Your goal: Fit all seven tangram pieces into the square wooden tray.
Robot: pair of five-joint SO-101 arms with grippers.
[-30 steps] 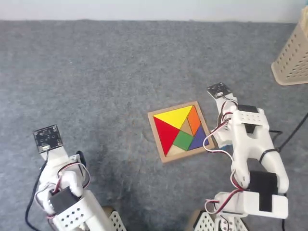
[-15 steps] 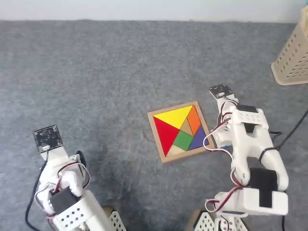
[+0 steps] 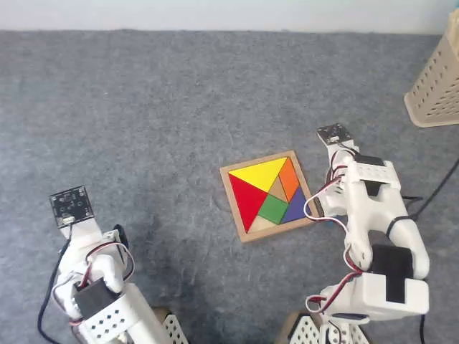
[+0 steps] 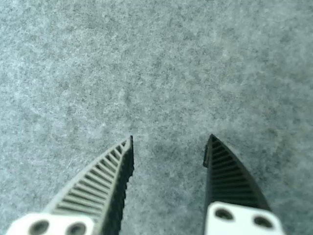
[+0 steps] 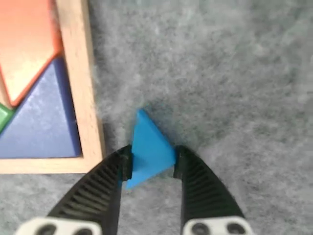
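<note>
The right gripper (image 5: 152,156) is closed on a light blue triangle (image 5: 150,149), one ribbed finger on each of two edges. The piece sits over the grey carpet (image 3: 143,107) just outside the near right corner of the square wooden tray (image 5: 78,83), a strip of carpet between it and the rim. Whether it rests on the carpet or is lifted cannot be told. In the high view the right arm (image 3: 369,208) stands right of the tray and its body covers that grip.

The high view gives the whole tray instead: a yellow triangle (image 3: 262,174) at the far side, a red triangle (image 3: 246,202) at the left, an orange parallelogram (image 3: 289,178) far right, a green square (image 3: 273,208) near the middle and an indigo triangle (image 3: 295,208) near right. Two tan triangular patches (image 3: 276,188) lie among them; piece or bare tray floor, I cannot tell.

The left arm (image 3: 90,276) stands well left of the tray. Its wrist view shows the left gripper (image 4: 170,142) spread wide over bare carpet. A beige basket (image 3: 437,79) stands at the far right.
</note>
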